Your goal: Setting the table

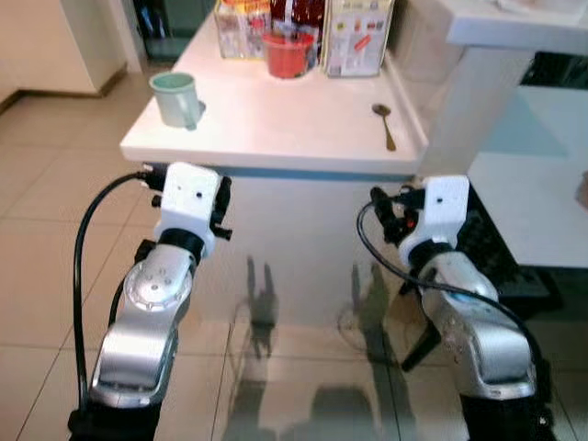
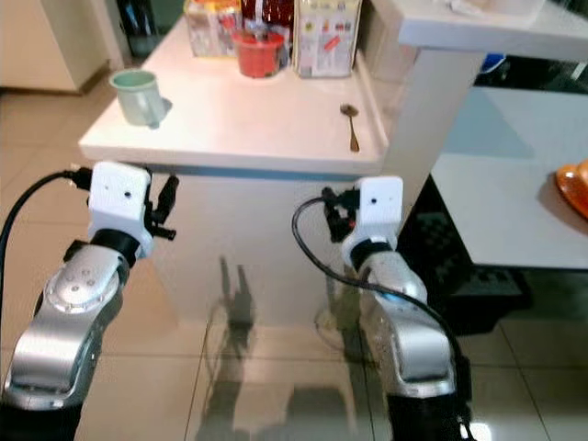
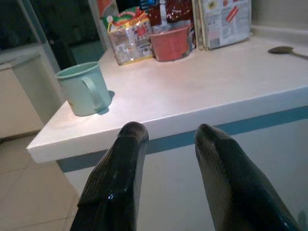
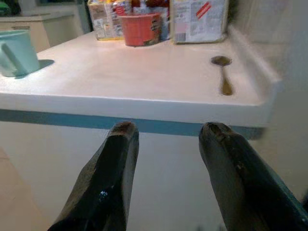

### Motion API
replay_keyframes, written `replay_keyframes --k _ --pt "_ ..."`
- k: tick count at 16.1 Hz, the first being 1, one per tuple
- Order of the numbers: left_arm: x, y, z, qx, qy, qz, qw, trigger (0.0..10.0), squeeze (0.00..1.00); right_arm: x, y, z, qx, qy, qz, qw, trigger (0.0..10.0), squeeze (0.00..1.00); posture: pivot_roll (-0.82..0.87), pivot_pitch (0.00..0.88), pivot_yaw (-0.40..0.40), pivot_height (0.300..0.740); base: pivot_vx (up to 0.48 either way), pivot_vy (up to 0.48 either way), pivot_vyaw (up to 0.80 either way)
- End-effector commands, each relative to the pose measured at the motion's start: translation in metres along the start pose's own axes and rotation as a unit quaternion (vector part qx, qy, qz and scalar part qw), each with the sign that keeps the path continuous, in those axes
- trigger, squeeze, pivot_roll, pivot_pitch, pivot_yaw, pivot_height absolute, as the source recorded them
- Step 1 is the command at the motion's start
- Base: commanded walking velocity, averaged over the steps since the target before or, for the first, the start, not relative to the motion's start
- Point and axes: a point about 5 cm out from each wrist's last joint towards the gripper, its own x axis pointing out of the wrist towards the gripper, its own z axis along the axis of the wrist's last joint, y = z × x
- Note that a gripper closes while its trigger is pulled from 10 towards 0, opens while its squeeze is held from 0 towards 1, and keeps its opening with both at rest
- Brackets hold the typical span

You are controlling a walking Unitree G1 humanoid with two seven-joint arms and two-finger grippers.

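A mint green mug [image 1: 176, 97] stands near the left front corner of the white table [image 1: 285, 129]. Further back is a red cup [image 1: 288, 53], and a metal spoon [image 1: 385, 124] lies by the raised right rim. Both arms are held low in front of the table's front edge. My left gripper [image 3: 167, 135] is open and empty, just below the edge, with the mug ahead of it to one side. Open and empty too, my right gripper [image 4: 168, 129] sits below the edge, the spoon [image 4: 223, 73] beyond it.
Food boxes [image 1: 356, 37] and a packet [image 1: 242, 28] line the back of the table beside the red cup. A lower white surface [image 1: 533, 207] lies to the right, with an orange dish [image 2: 574, 186] at its edge. A dark crate [image 2: 473, 271] sits under it. Tiled floor lies below.
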Motion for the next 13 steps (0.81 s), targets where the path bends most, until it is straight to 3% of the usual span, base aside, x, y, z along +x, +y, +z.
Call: replay_keyframes --k 1,2,3,6,7,8,9,10,12,13 --pt "0.0005 0.0002 0.0004 -0.015 0.004 -0.003 1.000 10.0 0.29 -0.0003 -0.0031 0.0049 0.014 -0.005 0.002 1.000 10.0 0.74 0.05 0.000 -0.030 0.740 0.337 0.000 0.00" --pt "0.0003 0.0007 0.0002 -0.019 0.006 -0.003 1.000 10.0 0.29 -0.0003 -0.0028 0.0053 0.017 -0.005 0.004 1.000 10.0 0.74 0.05 0.000 -0.030 0.740 0.337 0.000 0.00" --pt "0.0001 0.0024 -0.0002 -0.029 0.008 0.001 1.000 10.0 1.00 -0.0001 -0.0025 0.0062 0.018 -0.005 0.006 1.000 10.0 1.00 0.05 0.000 -0.030 0.740 0.337 0.000 0.00" --pt "-0.0002 0.0062 0.0008 -0.029 0.008 0.012 0.999 10.0 1.00 0.0024 -0.0031 0.0111 0.008 -0.010 0.003 1.000 10.0 1.00 0.05 0.000 -0.039 0.740 0.332 0.000 0.00" --pt "0.0000 0.0066 0.0012 -0.023 0.007 0.013 1.000 10.0 1.00 0.0031 -0.0035 0.0117 0.003 -0.011 0.002 1.000 10.0 0.74 0.05 0.000 -0.041 0.740 0.300 0.000 0.00" --pt "0.0003 0.0068 0.0014 -0.014 0.006 0.013 1.000 10.0 1.00 0.0040 -0.0037 0.0121 -0.001 -0.010 0.003 1.000 10.0 0.00 0.05 0.000 -0.041 0.740 0.281 0.000 0.00" --pt "0.0001 0.0063 0.0008 -0.009 0.008 0.011 1.000 10.0 0.47 0.0046 -0.0036 0.0123 0.000 -0.009 0.009 1.000 10.0 0.00 0.05 0.000 -0.043 0.740 0.274 0.000 0.00" --pt "0.0000 0.0059 0.0006 -0.009 0.008 0.009 1.000 10.0 0.47 0.0048 -0.0036 0.0124 0.000 -0.008 0.011 1.000 10.0 0.00 0.05 0.000 -0.043 0.740 0.274 0.000 0.00" --pt "-0.0009 0.0049 0.0002 -0.008 0.009 0.005 1.000 10.0 0.00 0.0051 -0.0026 0.0123 0.001 -0.006 0.016 1.000 10.0 0.00 0.05 0.000 -0.045 0.740 0.277 0.000 -0.27" --pt "-0.0011 0.0048 0.0002 -0.007 0.009 0.005 1.000 10.0 0.00 0.0052 -0.0018 0.0121 0.001 -0.005 0.019 1.000 10.0 0.00 0.05 0.000 -0.045 0.740 0.285 0.000 -0.80"
